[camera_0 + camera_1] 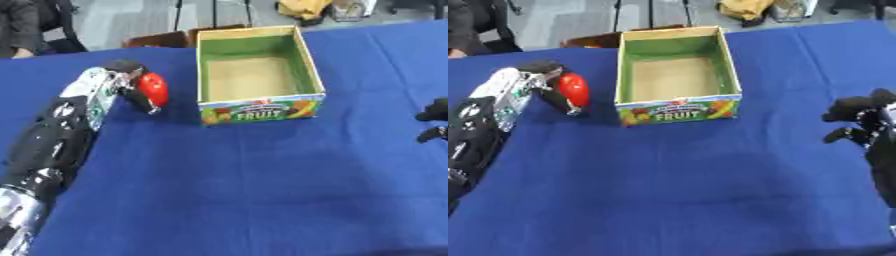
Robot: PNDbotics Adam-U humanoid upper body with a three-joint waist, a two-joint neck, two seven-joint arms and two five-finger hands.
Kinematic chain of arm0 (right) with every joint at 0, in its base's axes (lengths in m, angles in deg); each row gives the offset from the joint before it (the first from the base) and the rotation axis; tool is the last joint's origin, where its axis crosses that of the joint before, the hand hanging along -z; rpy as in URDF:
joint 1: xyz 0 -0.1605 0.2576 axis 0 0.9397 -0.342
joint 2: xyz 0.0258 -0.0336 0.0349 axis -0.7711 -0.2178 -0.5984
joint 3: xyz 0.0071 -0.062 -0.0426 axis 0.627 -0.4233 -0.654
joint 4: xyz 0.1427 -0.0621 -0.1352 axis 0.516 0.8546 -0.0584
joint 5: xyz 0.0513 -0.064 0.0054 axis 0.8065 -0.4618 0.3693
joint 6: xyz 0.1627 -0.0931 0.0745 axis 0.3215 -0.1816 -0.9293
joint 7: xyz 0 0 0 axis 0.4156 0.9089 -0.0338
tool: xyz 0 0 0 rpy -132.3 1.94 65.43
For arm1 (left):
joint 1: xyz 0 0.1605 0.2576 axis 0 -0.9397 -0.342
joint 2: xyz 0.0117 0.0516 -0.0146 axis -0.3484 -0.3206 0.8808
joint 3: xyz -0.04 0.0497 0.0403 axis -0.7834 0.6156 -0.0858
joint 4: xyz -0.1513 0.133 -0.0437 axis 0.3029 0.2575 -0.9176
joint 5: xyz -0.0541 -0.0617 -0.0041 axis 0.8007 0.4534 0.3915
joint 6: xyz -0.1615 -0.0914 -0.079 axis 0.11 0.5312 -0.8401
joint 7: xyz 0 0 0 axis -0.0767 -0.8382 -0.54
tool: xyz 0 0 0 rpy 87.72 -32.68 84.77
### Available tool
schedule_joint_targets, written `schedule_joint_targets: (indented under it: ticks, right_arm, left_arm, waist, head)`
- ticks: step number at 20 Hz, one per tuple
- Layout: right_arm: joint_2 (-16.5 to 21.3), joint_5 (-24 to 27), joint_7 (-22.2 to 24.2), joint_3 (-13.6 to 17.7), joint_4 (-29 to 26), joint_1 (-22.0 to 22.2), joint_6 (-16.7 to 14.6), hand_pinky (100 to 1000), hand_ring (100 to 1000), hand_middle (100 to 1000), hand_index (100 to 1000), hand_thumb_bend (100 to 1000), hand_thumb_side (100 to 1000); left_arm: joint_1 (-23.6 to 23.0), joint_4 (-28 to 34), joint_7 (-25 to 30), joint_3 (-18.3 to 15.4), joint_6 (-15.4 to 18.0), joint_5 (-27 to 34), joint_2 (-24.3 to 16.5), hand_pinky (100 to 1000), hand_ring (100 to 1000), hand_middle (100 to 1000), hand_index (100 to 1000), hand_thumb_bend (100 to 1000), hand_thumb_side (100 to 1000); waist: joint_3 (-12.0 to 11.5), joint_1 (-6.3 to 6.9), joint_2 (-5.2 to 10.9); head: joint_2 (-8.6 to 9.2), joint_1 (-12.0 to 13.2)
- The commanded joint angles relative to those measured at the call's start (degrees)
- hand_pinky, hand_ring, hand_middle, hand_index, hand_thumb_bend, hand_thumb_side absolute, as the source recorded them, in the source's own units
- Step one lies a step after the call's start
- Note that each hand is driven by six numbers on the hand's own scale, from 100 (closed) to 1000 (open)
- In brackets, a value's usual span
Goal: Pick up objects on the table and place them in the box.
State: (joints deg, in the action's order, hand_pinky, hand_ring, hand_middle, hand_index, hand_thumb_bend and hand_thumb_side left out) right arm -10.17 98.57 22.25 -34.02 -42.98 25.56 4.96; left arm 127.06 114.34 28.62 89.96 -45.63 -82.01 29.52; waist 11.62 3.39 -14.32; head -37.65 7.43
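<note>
On the left of the blue bench (262, 190), we see our left hand (131, 82) with fingers curled round a red object (154, 88), holding it just beside the left wall of the box (261, 109). The box stands open-topped, marked FRUIT on its near face, its inside bare. At the right edge our right hand (859, 117) shows with fingers curled and holding nothing, well apart from the box. Wide blue cloth lies open between box and near edge.

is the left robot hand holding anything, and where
Yes: the left robot hand holds a red round object, fingers curled round its left side, just left of the fruit box.
</note>
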Motion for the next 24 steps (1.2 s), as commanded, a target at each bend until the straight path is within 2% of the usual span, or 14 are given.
schedule_joint_targets:
  ticks: [1,8,11,19,24]
  right_arm:
    - [0.7,-0.1,-0.2,0.5,-1.1,-0.1,0.0,474,653,596,670,100,910]
    - [0.7,0.0,-0.1,0.4,-1.1,-0.1,0.0,474,654,596,670,100,911]
    - [0.9,0.0,0.1,0.2,-1.1,-0.2,0.0,474,654,596,670,100,911]
    - [0.5,0.4,1.0,-0.7,-1.4,-1.8,0.2,475,654,596,670,100,915]
    - [0.5,0.4,1.0,-0.7,-1.5,-2.1,0.3,474,654,596,670,100,919]
  left_arm:
    - [2.0,3.2,1.2,-0.8,0.9,2.6,-1.8,451,381,477,676,345,386]
    - [5.5,11.8,0.4,0.1,1.8,9.4,-2.3,460,356,463,675,335,412]
    - [7.2,13.7,0.2,0.9,1.4,10.7,-1.2,465,357,465,680,342,411]
    - [7.0,7.6,-2.3,2.5,0.3,8.7,6.4,480,378,481,693,377,412]
    - [5.8,4.2,-3.5,2.7,0.6,5.7,9.0,484,391,490,698,387,406]
  waist:
    - [0.0,-0.40,1.14]
    - [0.4,-0.19,1.52]
    - [1.0,0.08,1.56]
    - [4.1,0.82,0.34]
    - [5.3,1.25,-0.40]
  head:
    - [0.40,-0.2]
    - [0.50,-0.1]
    - [0.65,0.4]
    - [2.07,2.0]
    - [2.56,2.2]
